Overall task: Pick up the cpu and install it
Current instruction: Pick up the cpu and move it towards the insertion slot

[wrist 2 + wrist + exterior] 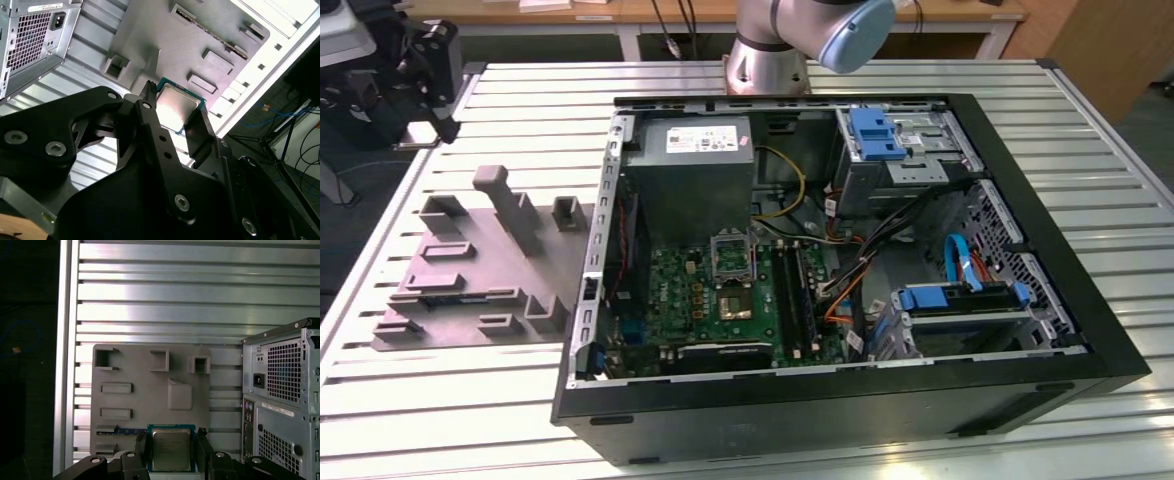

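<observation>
Here's the open computer case [827, 410] in the exterior view, lying on its side on the slatted metal table [454, 400]. Inside it sit a green motherboard [707, 290], a grey power supply [694, 170] and two drive cages with blue fittings [894, 150], with cables strung between them. On the board, a dark socket [731, 252] has its metal frame standing up.

Beside the case lies the grey fixture tray [150, 390], moulded with raised pockets and slots. In the first wrist view, a thin strip with a blue edge [120, 430] lies in a slot just off one jaw tip.

Now to the gripper [171, 436]. The cpu [171, 450] is right between the jaws! Both wrist views show the silvery square, with its green rim showing, pinched by opposite edges. One black finger [141, 447] presses on either side. The jaws are narrowed to the chip's own width, clamped on it and on nothing else.

Beyond the jaws, the fixture tray fills the background with the table slats behind it. The chip looks large against the tray's pockets, so it hangs well clear of them. Off to one side of the jaws, the rear panel of the case shows its vent grilles. The socket is well apart from the jaws, inside the case.
</observation>
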Controlling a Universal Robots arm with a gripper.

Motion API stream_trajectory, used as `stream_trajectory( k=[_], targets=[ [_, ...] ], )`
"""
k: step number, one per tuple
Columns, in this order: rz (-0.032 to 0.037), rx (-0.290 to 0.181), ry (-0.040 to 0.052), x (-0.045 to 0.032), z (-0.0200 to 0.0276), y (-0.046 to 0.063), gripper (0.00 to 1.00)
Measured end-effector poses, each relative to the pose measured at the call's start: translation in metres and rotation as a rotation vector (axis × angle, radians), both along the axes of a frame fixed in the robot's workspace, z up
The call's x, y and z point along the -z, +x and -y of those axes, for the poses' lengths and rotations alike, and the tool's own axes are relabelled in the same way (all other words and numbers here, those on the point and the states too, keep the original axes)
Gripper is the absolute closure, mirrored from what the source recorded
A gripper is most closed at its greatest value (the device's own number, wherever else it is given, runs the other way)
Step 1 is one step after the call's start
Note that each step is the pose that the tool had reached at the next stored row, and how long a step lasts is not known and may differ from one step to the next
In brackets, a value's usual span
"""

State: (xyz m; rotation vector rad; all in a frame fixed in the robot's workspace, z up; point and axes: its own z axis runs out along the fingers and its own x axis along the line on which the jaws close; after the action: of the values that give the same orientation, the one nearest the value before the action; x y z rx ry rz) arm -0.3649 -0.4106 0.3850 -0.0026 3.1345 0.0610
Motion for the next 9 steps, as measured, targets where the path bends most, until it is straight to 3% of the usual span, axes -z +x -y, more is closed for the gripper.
stream_trajectory(
  k=[9],
  targets=[
    [0.0000,0.000,0.0000,0.0000,0.0000,0.0023,0.53]
  ],
)
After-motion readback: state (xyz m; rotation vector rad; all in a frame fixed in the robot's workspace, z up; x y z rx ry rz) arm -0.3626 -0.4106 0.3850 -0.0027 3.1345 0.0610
